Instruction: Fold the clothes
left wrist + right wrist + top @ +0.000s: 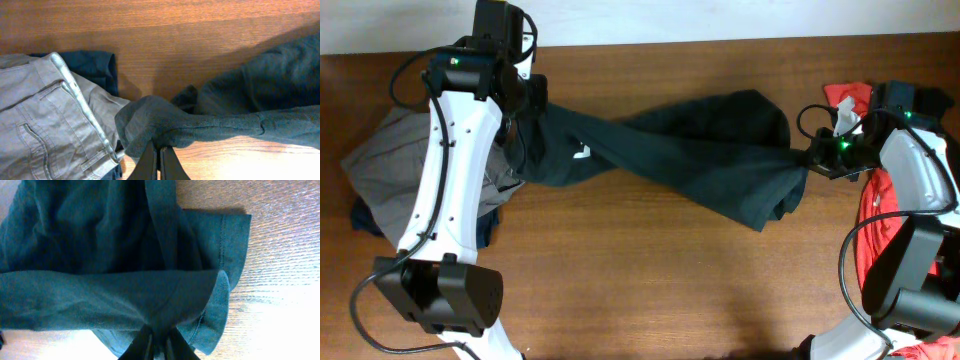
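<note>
A dark green-black T-shirt [700, 150] hangs twisted and stretched across the table between my two grippers. My left gripper [533, 100] pinches its left end beside the grey trousers; in the left wrist view the left gripper [159, 146] is shut on a bunched fold of the T-shirt [240, 115]. At the shirt's right end, my right gripper [810, 160] holds the fabric near a hemmed edge. In the right wrist view, the right gripper [160, 331] has the T-shirt [100, 255] caught between its fingers. A small white mark [582, 152] shows on the shirt.
Grey trousers [390, 170] lie crumpled at the left edge over a dark blue garment [95, 65], partly under my left arm. A red garment [875, 215] is piled at the right edge under the right arm. Bare wooden table [650, 290] lies along the front.
</note>
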Robot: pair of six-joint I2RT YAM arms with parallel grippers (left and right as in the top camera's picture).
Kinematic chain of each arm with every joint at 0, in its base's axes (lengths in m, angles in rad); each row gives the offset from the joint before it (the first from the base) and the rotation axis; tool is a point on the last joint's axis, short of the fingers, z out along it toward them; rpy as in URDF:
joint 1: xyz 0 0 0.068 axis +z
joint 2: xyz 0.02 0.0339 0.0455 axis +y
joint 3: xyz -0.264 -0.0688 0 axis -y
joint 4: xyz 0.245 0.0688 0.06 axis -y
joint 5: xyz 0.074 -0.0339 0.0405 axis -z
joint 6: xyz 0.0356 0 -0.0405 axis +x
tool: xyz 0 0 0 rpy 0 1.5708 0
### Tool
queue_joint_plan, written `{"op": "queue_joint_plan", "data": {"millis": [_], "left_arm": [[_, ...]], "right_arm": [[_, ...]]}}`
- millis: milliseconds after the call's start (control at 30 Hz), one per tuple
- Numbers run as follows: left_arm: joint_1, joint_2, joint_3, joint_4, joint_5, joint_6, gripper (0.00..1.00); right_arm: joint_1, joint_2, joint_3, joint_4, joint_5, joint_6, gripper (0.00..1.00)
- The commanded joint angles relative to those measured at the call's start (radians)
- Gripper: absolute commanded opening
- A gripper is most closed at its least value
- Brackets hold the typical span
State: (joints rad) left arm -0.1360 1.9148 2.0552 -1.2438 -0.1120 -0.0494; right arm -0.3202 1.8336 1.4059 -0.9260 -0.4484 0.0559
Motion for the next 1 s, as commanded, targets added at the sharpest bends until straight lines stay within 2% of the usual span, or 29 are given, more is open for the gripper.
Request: {"op": "queue_joint_plan", "data": {"millis": [0,167,467,600,767,967], "left_arm": [[0.005,0.002,0.008,0.003,0.023,-0.002,0.00],[0.005,0.002,0.008,0.002,0.023,-0.002,0.00],[0.003,0.002,0.007,0.002,0.022,-0.002,0.00],[0.003,0.002,0.008,0.002,0.022,-0.002,0.00],[0.001,0.002,0.007,0.002,0.022,-0.002,0.00],[0.001,0.002,0.007,0.002,0.022,-0.002,0.00]], "right_arm": [[0.001,0.000,-0.003,-0.005,-0.024,0.000,0.17],[-0.001,0.001,-0.003,-0.111,-0.023,0.000,0.36],[0.000,0.001,-0.031,-0.248,-0.023,-0.067,0.43],[0.013,0.001,-0.098,-0.204,-0.023,-0.066,0.45],[0.060,0.001,-0.224,-0.050,-0.082,-0.048,0.44],[0.098,0.001,-0.247,0.027,-0.098,-0.018,0.43]]}}
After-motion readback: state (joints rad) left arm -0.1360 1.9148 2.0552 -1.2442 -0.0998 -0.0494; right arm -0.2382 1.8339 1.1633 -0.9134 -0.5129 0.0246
